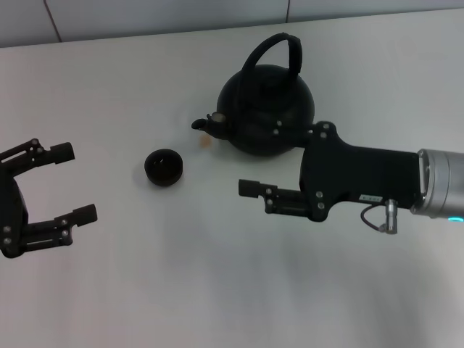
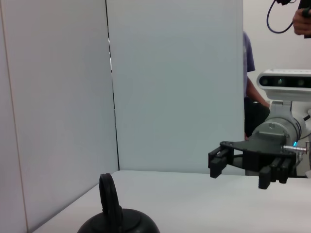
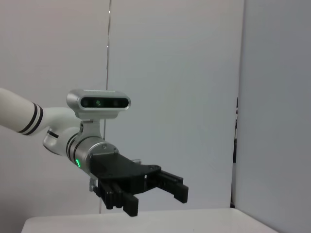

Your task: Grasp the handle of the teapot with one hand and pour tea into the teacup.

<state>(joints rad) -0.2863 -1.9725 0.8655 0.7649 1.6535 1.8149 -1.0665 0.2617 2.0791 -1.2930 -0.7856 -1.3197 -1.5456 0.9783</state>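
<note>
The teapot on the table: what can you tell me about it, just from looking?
The teapot is round, matte black, and looks like cast iron. It stands upright on the white table. A tall arched handle rises over its lid, and a short spout points toward the small black teacup, which sits apart from it. Nothing grips it: the right claw is open, just in front of it.

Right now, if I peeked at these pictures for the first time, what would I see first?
The big black teapot at the back of the white table, its arched handle up and spout pointing at the little black teacup. Then the two black claws: the right claw reaches in beside the teapot, and the left claw waits open at the table's left edge.
</note>
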